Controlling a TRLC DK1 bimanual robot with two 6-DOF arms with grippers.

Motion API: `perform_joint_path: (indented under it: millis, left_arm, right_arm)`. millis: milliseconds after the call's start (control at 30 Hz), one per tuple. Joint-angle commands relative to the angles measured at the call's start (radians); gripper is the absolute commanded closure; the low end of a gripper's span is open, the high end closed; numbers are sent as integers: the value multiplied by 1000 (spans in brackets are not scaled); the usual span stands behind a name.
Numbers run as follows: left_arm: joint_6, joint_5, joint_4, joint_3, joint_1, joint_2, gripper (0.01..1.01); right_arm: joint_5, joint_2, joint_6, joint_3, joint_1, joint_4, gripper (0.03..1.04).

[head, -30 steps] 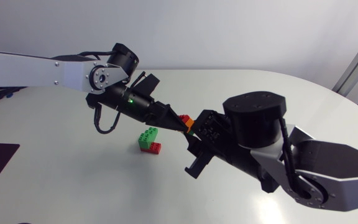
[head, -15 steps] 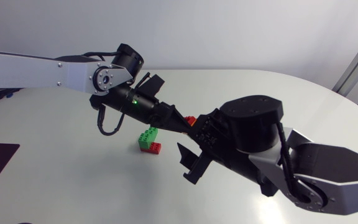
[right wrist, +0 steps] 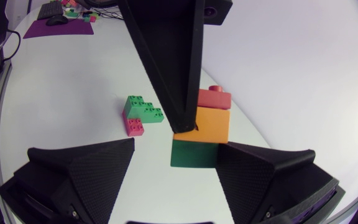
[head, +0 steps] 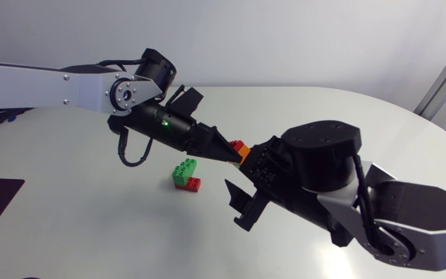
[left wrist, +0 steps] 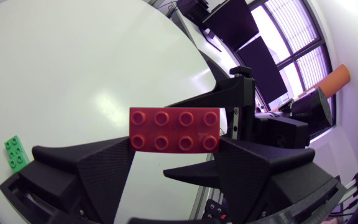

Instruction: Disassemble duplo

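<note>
Right arm point(head: 324, 163) is re-angling beneath the left arm point(head: 53, 87) compared with a second ago, its wrist rolling and settling closer. The left arm is lifting slightly.

Left gripper point(left wrist: 174, 146) is clamping the red brick point(left wrist: 174, 129) from both sides, holding it in the air above the table.

Orange brick point(right wrist: 207, 123) and green brick point(right wrist: 194, 154) are hanging under the red one, still joined.

Right gripper point(right wrist: 176, 152) is standing wide open around the green brick. One finger is just beside it, contact unclear.

Likely nothing is separated yet; the pull is being lined up.

White table point(head: 91, 217) is carrying a loose green-and-red clump point(head: 186, 173) below the left arm.
</note>
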Motion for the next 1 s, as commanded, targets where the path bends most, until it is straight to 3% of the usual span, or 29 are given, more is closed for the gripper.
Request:
perform_joint_path:
  millis: [0,133,300,467,700,967]
  left_arm:
    - [-4,9,13,39,20,-15,641]
    - [1,8,11,31,23,-15,641]
    - [2,6,11,25,21,-15,641]
    - [5,6,11,20,18,-12,641]
    - [-2,8,10,23,12,-12,641]
    - [-10,14,-29,76,12,-28,641]
  right_arm:
    - [-3,-15,-20,-25,-7,-13,251]
    - [-2,-19,-25,-19,-10,-13,252]
    - [-2,-20,-25,-17,-12,-10,497]
    - [-2,-22,-29,-22,-16,-6,675]
    - [-3,-34,-52,-57,-8,4,739]
    - [-2,-17,-81,-112,4,45,744]
